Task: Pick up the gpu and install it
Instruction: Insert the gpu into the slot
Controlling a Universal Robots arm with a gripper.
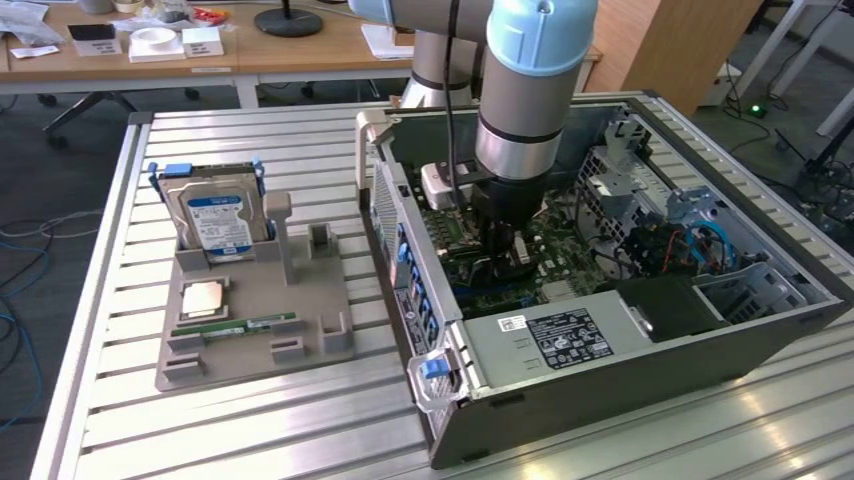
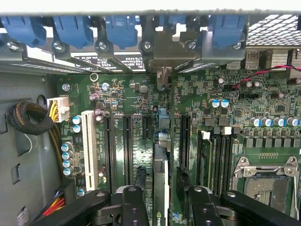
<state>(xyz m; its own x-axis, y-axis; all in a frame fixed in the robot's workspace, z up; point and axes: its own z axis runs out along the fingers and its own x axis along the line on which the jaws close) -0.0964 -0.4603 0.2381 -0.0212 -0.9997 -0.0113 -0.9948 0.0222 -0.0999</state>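
gpu (image 2: pixel 160 188) edge-on between claw (image 2: pixel 162 202) fingers, over motherboard (image 2: pixel 235 117)

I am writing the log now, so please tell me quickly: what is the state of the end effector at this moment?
End effector: part open around the gpu, not holding it, over the motherboard slots, inside the case.

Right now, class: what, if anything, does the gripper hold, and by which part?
The gripper holds nothing; its fingers stand apart, one on each side of the gpu. The card stands on edge over the green board inside the computer case.
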